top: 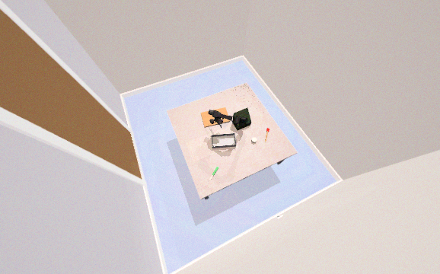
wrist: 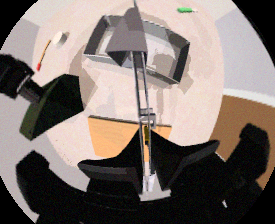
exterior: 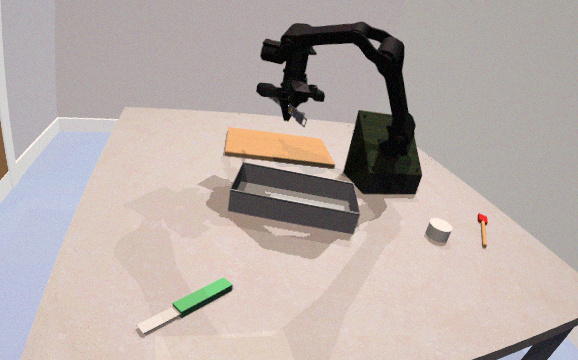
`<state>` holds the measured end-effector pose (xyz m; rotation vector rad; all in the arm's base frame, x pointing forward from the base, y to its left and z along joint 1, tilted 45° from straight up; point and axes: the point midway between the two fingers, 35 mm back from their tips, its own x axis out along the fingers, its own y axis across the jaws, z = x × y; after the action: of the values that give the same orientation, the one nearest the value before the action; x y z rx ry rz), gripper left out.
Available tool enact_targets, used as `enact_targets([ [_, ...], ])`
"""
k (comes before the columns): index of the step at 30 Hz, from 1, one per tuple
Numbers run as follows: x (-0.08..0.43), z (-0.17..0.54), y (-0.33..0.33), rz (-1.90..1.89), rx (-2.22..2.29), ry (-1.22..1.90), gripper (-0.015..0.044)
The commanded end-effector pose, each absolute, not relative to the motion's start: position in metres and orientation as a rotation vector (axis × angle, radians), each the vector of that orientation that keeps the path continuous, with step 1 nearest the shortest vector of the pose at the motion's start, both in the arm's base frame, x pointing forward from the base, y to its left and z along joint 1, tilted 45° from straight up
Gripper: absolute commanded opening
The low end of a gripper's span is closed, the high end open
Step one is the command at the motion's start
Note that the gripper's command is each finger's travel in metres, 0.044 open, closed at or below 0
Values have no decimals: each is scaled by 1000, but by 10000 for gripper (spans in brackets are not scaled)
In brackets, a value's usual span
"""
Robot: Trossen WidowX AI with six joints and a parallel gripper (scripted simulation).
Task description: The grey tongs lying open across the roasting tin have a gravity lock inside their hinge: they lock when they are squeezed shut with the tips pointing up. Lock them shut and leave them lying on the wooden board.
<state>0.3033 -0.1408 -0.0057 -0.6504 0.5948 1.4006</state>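
My gripper (exterior: 287, 116) (wrist: 142, 129) is shut on the grey tongs (exterior: 298, 116) (wrist: 129, 42) and holds them in the air above the wooden board (top: 205, 115) (exterior: 264, 145) (wrist: 105, 139). In the wrist view the two tong arms run close together, almost parallel, between the fingers; one broad grey end is toward the top. In the exterior view a narrow end slants down to the right. The other end is hidden behind the gripper there. Whether the lock has caught cannot be told. The dark roasting tin (top: 212, 141) (exterior: 289, 215) (wrist: 181, 65) has no tongs on it.
The dark robot base (exterior: 384, 175) (wrist: 55, 102) stands right of the board in the exterior view. A white round piece (exterior: 439, 230) (wrist: 60, 39) and a red-headed hammer (exterior: 483, 227) lie right of the tin. A green-handled tool (exterior: 203, 297) (wrist: 185, 10) lies in front, on the table.
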Motion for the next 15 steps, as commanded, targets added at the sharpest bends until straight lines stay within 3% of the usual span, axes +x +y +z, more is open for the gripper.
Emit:
enact_targets([
  [1, 300, -10, -149, 1326, -520, 712, -150],
  [15, 289, -22, -164, 1071, -94, 1027, -150],
])
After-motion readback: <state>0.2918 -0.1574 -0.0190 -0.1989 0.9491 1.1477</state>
